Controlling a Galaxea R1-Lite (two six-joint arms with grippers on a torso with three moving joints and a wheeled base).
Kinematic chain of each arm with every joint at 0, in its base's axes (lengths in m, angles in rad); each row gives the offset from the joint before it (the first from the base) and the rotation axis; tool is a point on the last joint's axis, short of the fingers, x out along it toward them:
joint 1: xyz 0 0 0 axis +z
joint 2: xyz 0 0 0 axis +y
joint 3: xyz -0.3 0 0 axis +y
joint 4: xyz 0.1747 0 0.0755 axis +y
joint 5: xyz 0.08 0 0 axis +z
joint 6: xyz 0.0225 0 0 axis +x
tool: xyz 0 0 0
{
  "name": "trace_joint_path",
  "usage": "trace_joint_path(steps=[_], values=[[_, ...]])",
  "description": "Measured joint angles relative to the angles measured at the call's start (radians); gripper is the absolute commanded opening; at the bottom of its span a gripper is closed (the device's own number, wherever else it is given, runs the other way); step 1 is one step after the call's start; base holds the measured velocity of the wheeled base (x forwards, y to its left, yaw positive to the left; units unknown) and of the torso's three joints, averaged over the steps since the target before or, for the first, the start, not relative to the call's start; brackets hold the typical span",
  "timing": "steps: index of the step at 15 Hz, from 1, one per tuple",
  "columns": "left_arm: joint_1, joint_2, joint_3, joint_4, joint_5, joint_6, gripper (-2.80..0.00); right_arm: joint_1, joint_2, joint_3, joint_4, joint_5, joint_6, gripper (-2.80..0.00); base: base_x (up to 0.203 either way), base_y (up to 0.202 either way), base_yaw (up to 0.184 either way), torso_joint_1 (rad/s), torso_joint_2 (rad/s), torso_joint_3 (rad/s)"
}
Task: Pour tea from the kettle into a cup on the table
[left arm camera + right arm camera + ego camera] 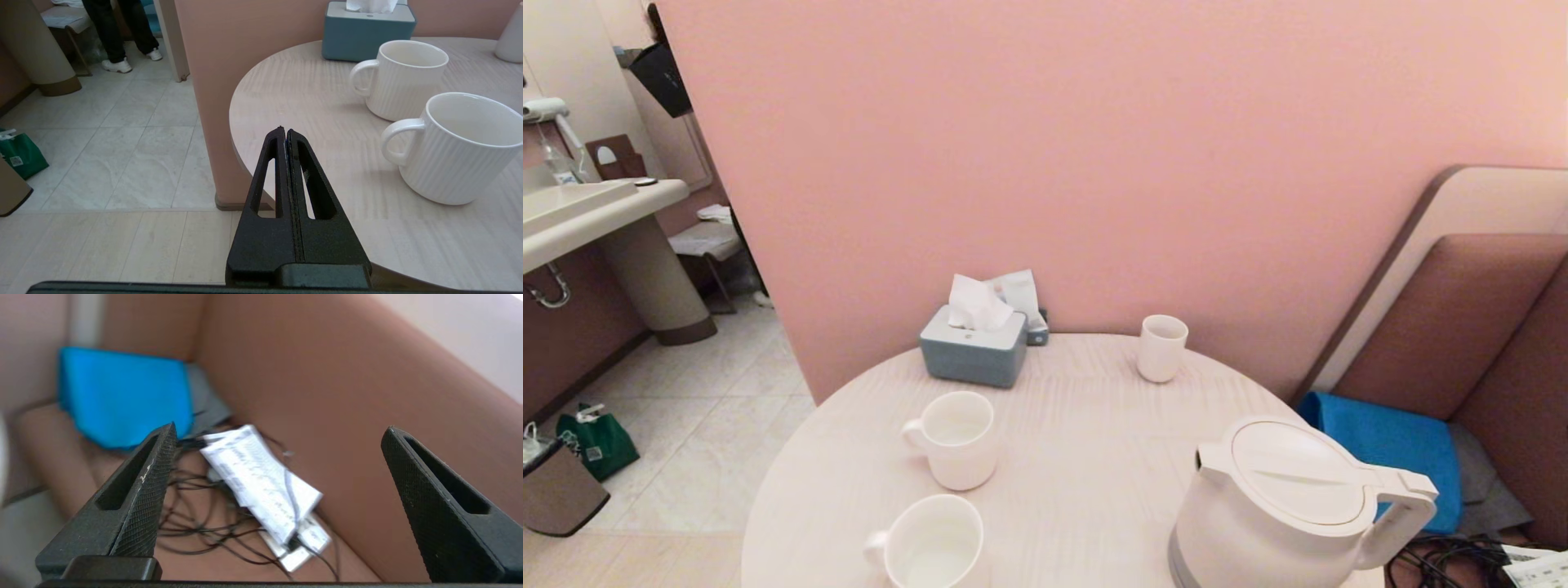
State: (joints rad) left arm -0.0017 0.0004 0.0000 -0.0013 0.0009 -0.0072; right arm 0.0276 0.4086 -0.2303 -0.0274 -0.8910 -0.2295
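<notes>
the scene was lit softly and evenly, with a warm pinkish cast in the head view. only faint, diffuse shadows were seen under the two mugs [457, 147] on the table [310, 106], and no hard glare was noticed; a mild sheen was seen on the lid of the kettle [1290, 506]. the head view was sharp in the middle, but straight lines were bent near its edges, as at the wall [1094, 163]. the left wrist view was clear and bright, with the floor tiles [122, 143] well lit. the right wrist view was blurred: the blue cushion [122, 396], the cables [196, 526] and the printed paper [261, 482] were smeared, while the near fingers [139, 498] were shown sharper.
</notes>
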Motion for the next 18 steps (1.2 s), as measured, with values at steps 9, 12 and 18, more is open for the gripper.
trace_joint_path(steps=[9,12,18], values=[[0.000,0.000,0.000,0.000,0.000,0.000,-2.80,-0.085,-0.140,0.048,0.140,0.974,0.298,0.00,0.000,0.000,0.000,0.000,0.00,0.000],[0.000,0.000,0.000,0.000,0.000,0.000,-2.80,-0.061,-0.181,0.118,0.110,1.194,0.280,0.00,0.000,0.000,0.000,0.000,0.00,0.000],[0.000,0.000,0.000,0.000,0.000,0.000,-2.80,-0.015,-0.236,0.091,0.222,1.293,0.274,0.00,0.000,0.000,0.000,0.000,0.00,0.000]])
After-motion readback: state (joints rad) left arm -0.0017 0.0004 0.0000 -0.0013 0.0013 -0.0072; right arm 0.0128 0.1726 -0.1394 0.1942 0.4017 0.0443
